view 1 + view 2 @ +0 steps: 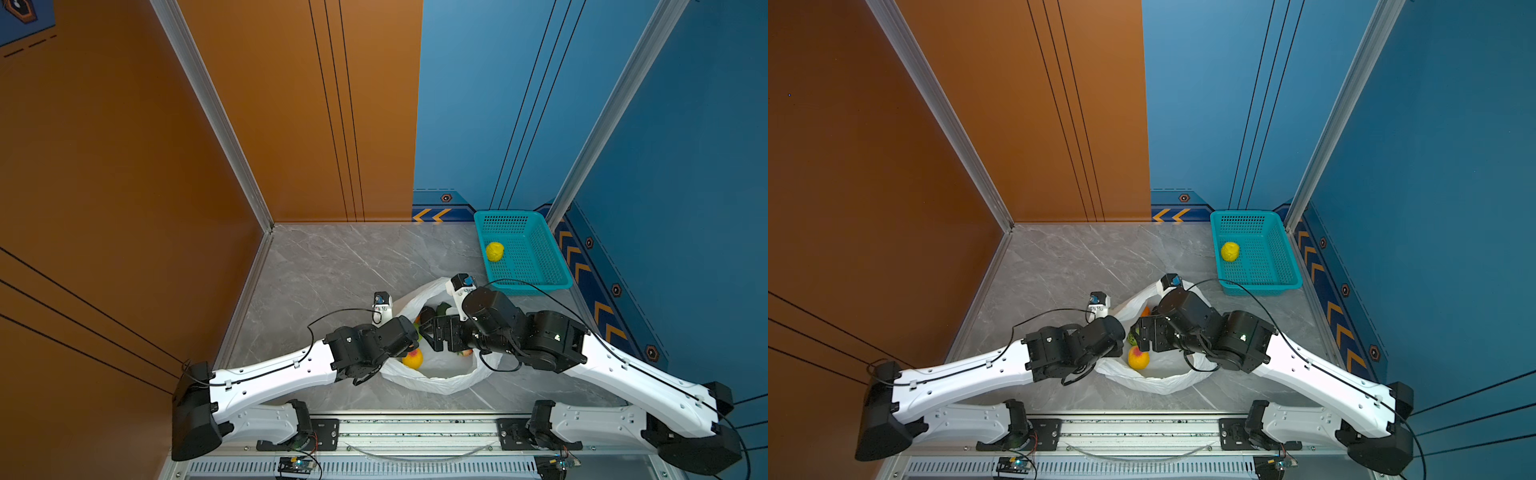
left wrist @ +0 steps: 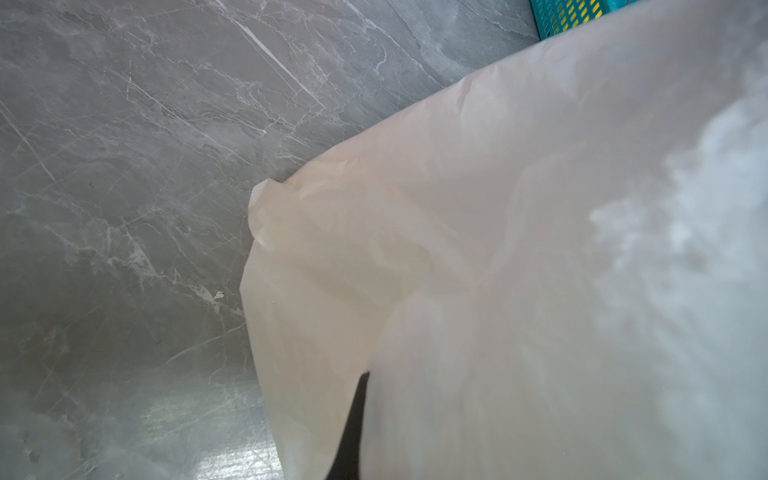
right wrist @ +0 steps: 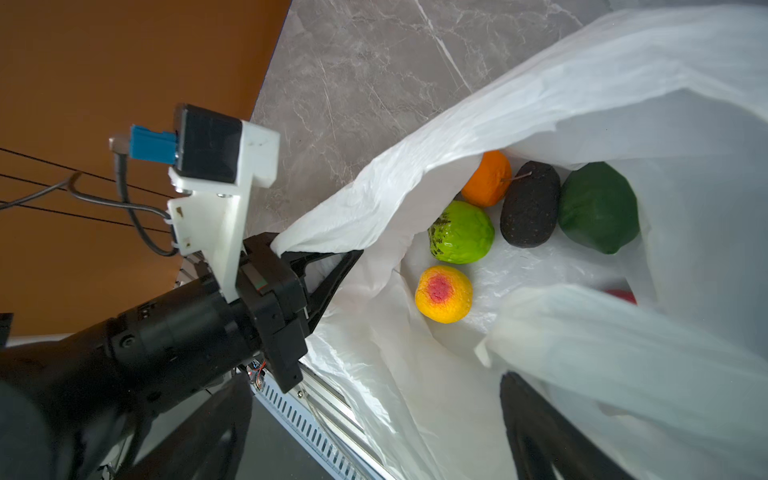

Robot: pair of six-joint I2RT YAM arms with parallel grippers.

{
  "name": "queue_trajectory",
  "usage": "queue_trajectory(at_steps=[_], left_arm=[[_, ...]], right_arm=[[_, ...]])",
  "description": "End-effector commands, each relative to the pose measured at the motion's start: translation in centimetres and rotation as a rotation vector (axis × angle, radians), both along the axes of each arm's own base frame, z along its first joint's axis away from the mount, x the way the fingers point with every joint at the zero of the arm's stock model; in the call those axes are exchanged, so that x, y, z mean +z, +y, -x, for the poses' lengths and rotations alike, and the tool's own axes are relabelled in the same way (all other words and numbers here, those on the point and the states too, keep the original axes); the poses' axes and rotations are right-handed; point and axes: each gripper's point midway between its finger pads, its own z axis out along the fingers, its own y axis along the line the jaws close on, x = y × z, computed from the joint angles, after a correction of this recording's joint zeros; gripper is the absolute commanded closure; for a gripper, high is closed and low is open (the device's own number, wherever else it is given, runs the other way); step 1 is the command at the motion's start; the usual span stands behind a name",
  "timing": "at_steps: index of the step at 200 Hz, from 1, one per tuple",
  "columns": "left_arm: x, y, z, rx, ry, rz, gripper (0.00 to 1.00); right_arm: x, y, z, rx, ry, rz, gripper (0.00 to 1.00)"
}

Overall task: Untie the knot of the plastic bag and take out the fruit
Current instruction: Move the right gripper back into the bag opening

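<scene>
The plastic bag (image 3: 582,83) is thin, translucent white film, finely crinkled, with a soft sheen. Inside it, the bright green fruit (image 3: 461,232) looks glossy and ridged. The black fruit (image 3: 530,205) is matt and grainy, the dark green fruit (image 3: 598,208) smooth and faceted, the orange fruit (image 3: 488,178) dimpled, and the peach-coloured fruit (image 3: 444,294) matt and wrinkled. The table (image 2: 124,166) is smooth grey marble-look stone, faintly glossy. The basket (image 1: 536,249) is teal perforated plastic, and the yellow fruit (image 1: 494,251) is bumpy.
</scene>
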Motion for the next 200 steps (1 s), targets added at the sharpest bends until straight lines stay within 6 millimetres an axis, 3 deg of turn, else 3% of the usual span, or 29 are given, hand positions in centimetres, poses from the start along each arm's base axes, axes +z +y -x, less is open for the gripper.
queue_trajectory(at_steps=[1,17,75,139,169,200], left_arm=[[1.6,0.2,-0.7,0.018,-0.037,0.023,1.0],[1.5,0.3,-0.6,0.024,-0.035,0.03,1.0],[0.6,0.0,-0.2,0.011,0.0,0.028,1.0],[-3.7,0.1,3.3,-0.068,0.15,-0.046,1.0],[-5.4,0.5,4.4,-0.077,0.192,-0.076,1.0],[-3.8,-0.2,4.3,-0.101,0.121,-0.09,1.0]], right_arm=[[-1.0,1.1,-0.5,-0.043,0.0,-0.014,0.08],[-2.3,1.2,-0.6,-0.04,0.012,0.023,0.09],[-10.5,-0.4,-0.7,-0.047,0.075,0.221,0.13],[-18.7,-4.9,2.2,-0.005,0.176,0.469,0.12],[-20.7,-6.2,2.8,-0.011,0.203,0.541,0.1],[-18.8,-3.1,1.8,0.017,0.157,0.453,0.05]])
